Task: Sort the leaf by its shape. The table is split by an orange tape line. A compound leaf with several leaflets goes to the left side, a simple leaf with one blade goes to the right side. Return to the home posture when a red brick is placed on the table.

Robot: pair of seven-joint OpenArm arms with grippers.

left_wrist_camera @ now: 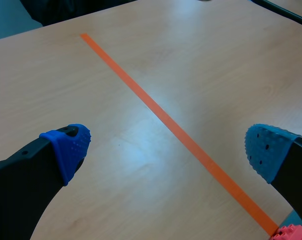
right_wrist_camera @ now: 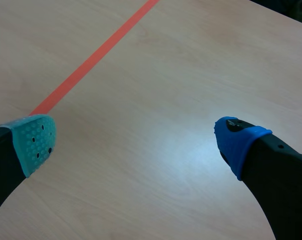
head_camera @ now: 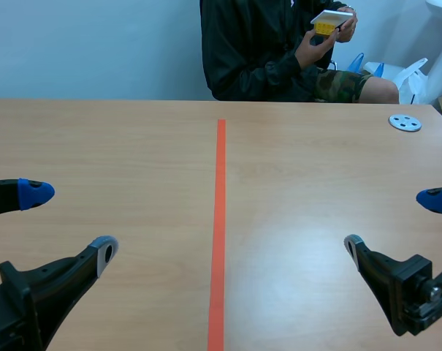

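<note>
Standby: left gripper (head_camera: 69, 222) wide, empty; right gripper (head_camera: 392, 221) wide, empty. No leaf ahead of either on counter (head_camera: 133, 146). Next call, likely: leaf arrives, read shape, pick side.

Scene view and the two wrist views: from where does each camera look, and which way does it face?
Scene view: between the arms, facing forward across the table to a seated person; left gripper and right gripper show, both open.
Left wrist view: on the left arm, looking forward and down at the table; its own two fingers show.
Right wrist view: on the right arm, likewise; its own fingers show.
Shared: all three see the orange tape line.
</note>
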